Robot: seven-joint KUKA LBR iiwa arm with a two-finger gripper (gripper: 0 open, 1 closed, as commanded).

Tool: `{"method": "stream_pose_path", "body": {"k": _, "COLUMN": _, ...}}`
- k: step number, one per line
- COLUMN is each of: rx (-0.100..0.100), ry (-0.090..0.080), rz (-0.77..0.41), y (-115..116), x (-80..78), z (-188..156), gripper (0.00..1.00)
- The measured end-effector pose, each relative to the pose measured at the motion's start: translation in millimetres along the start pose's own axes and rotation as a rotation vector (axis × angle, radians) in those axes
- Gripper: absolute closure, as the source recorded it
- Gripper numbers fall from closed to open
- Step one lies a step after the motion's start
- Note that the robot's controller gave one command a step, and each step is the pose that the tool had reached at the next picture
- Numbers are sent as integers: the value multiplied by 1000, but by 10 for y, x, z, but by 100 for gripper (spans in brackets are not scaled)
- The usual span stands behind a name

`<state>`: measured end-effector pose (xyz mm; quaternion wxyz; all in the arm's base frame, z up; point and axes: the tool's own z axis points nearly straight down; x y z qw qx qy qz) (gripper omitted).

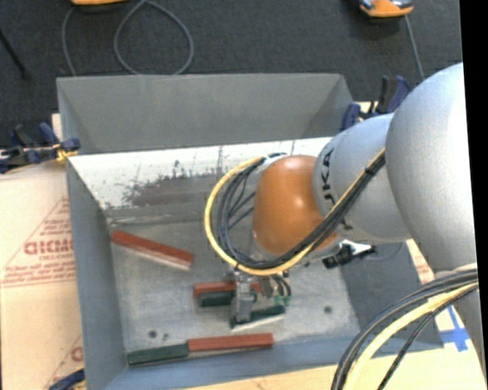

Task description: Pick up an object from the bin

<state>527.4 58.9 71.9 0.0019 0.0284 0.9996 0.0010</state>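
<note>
My gripper (248, 300) is low over the bin floor, just right of the middle, under the orange wrist cover. Directly to its left lies a short block with a red top and a dark green side (213, 293), touching or nearly touching the gripper. A dark green flat piece (261, 314) pokes out beneath the gripper to the lower right. Whether either piece is gripped is hidden by the gripper body.
A long red-orange bar (152, 248) lies slanted at the left of the bin floor. Along the near wall a green bar (158, 353) and a red bar (231, 343) lie end to end. The arm covers the bin's right side.
</note>
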Motion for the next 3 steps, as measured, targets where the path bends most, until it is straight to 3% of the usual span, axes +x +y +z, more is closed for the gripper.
{"method": "stream_pose_path", "body": {"k": 1, "rx": 0, "ry": 0, "rz": 2, "y": 0, "x": 0, "z": 0, "gripper": 100}}
{"method": "stream_pose_path", "body": {"k": 2, "rx": 2, "ry": -4, "rz": -560, "y": 169, "x": -73, "z": -1271, "gripper": 100}}
{"method": "stream_pose_path", "body": {"k": 3, "rx": 2, "ry": -9, "rz": -694, "y": 480, "x": -387, "z": -1975, "gripper": 100}}
